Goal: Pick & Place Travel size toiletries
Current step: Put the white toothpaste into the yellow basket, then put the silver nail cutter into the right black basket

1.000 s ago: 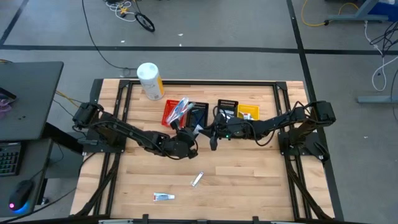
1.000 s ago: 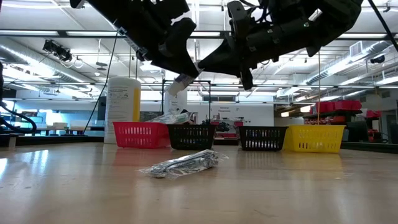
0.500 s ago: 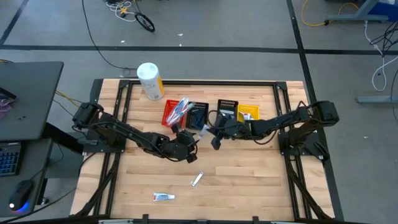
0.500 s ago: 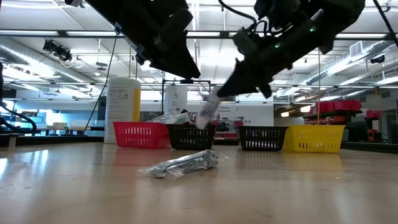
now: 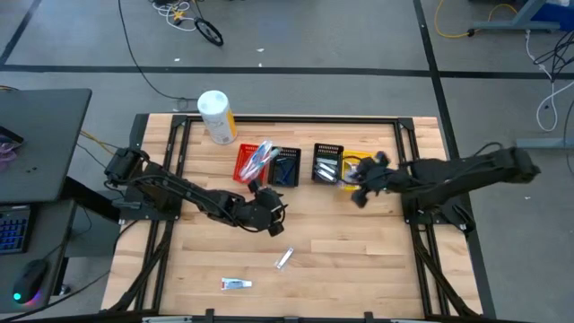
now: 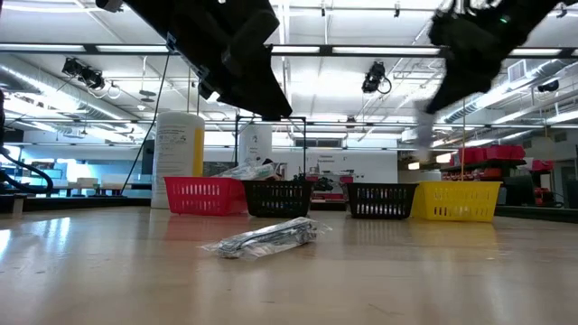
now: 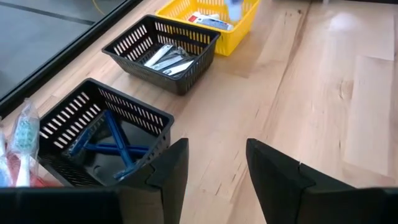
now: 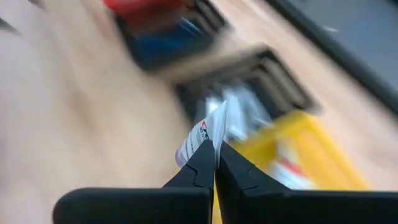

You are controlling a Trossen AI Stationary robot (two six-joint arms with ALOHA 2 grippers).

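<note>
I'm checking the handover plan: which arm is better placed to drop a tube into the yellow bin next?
Right. Its end effector already pinches a tube near the yellow bin; the left end effector is open, empty, farther off.

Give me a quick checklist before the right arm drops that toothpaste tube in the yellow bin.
1. Grip: right gripper is shut on the white tube: ok.
2. Position: right gripper is at the edge of the yellow bin, not clearly over it: not ok.
3. Room in the yellow bin, only a few items inside: ok.
4. Left gripper open, parked near the black bin with razors, out of the way: ok.
5. Height above the bin: right gripper is well above the rim: ok.
</note>
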